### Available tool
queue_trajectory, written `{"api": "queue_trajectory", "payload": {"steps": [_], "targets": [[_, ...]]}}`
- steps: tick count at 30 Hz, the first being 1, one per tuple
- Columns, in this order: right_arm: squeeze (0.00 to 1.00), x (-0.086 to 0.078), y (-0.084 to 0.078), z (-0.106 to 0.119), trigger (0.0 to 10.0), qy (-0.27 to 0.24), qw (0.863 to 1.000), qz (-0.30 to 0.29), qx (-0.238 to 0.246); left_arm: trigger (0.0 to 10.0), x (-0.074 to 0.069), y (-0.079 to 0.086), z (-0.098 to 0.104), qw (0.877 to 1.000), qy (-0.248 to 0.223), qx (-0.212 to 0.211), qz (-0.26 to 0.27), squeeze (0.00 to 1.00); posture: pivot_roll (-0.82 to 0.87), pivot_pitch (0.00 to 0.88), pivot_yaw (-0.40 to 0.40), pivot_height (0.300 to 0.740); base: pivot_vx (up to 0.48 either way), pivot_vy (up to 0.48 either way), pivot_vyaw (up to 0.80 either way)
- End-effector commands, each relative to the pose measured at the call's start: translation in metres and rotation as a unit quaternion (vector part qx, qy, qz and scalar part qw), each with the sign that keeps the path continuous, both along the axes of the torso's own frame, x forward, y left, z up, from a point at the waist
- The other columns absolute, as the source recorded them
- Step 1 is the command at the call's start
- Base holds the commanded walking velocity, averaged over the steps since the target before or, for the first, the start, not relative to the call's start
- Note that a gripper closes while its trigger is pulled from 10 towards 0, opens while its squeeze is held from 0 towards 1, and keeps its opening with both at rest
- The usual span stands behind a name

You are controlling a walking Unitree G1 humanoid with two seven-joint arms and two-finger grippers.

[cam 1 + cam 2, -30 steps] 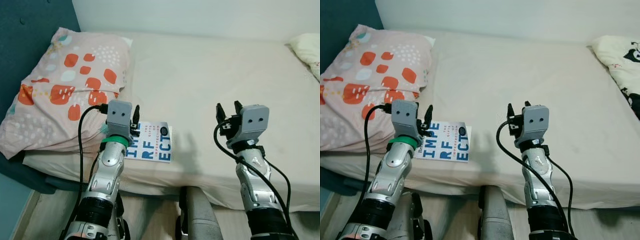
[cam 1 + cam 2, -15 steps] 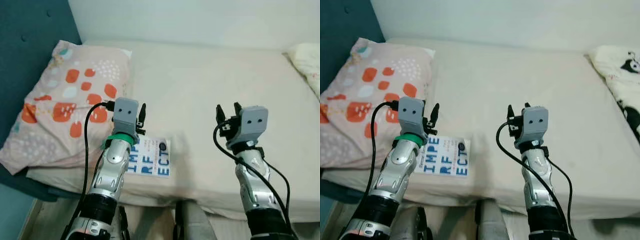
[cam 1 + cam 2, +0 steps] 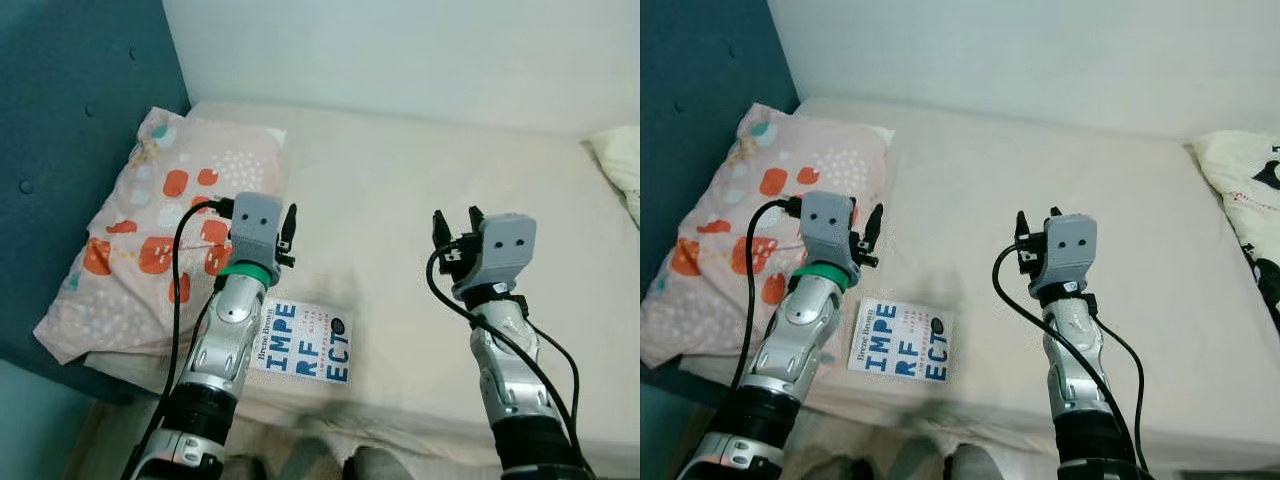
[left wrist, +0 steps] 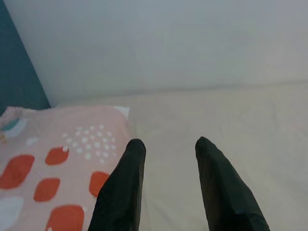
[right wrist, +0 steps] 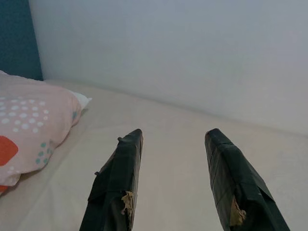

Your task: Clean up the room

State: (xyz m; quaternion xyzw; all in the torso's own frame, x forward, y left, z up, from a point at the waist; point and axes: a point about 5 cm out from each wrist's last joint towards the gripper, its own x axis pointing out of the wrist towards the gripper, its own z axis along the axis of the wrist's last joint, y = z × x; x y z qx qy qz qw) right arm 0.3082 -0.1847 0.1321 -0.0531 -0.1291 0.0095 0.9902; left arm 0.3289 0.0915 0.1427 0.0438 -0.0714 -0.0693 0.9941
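Observation:
A white book with large blue letters (image 3: 304, 353) lies flat near the front edge of the cream bed (image 3: 400, 200). My left gripper (image 3: 289, 224) is raised above the bed, just beyond the book and beside the pillow (image 3: 160, 240); its fingers (image 4: 127, 183) stand open and hold nothing. My right gripper (image 3: 453, 226) hovers over the middle of the mattress, open and holding nothing, its fingers (image 5: 122, 187) apart. The pink pillow with orange and white spots (image 3: 730, 230) rests at the left end of the bed.
A dark teal headboard (image 3: 70, 130) rises at the left behind the pillow. A pale wall (image 3: 400, 50) runs along the far side of the bed. A cream blanket with black marks (image 3: 1245, 210) lies at the right end.
The camera has risen and pulled back, so the book sits lower in the picture. My left gripper has lifted off the book and now hangs beyond it. The right arm has risen with the camera.

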Motion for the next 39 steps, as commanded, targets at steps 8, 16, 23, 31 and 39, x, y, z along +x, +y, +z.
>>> {"api": "queue_trajectory", "payload": {"steps": [8,16,23,31,39], "targets": [[0.0,-0.001,-0.002,-0.005,10.0,0.006,1.0,-0.004,0.004,10.0,-0.001,0.0,-0.008,1.0,0.015,0.007,-0.002,0.0,-0.11,0.0,0.004,0.74,0.0,0.0,0.0],[0.0,-0.002,0.005,-0.01,10.0,0.008,1.0,-0.003,0.008,10.0,-0.003,0.001,-0.008,1.0,0.017,0.006,-0.006,0.0,-0.09,0.0,0.012,0.74,0.0,0.0,0.0],[0.0,-0.002,0.006,-0.01,10.0,0.008,1.0,-0.001,0.009,10.0,-0.004,0.001,-0.009,1.0,0.018,0.008,-0.007,0.0,-0.09,0.0,0.014,0.74,0.0,0.0,0.0],[0.0,-0.001,0.008,-0.012,10.0,0.009,1.0,0.002,0.009,10.0,-0.004,0.001,-0.01,1.0,0.018,0.008,-0.008,0.0,-0.09,0.0,0.012,0.74,-0.03,0.0,0.0],[0.0,0.0,0.009,-0.012,10.0,0.01,1.0,0.003,0.009,10.0,-0.005,0.0,-0.01,1.0,0.017,0.008,-0.012,0.0,-0.09,0.0,0.012,0.74,-0.296,0.0,0.0]]}}
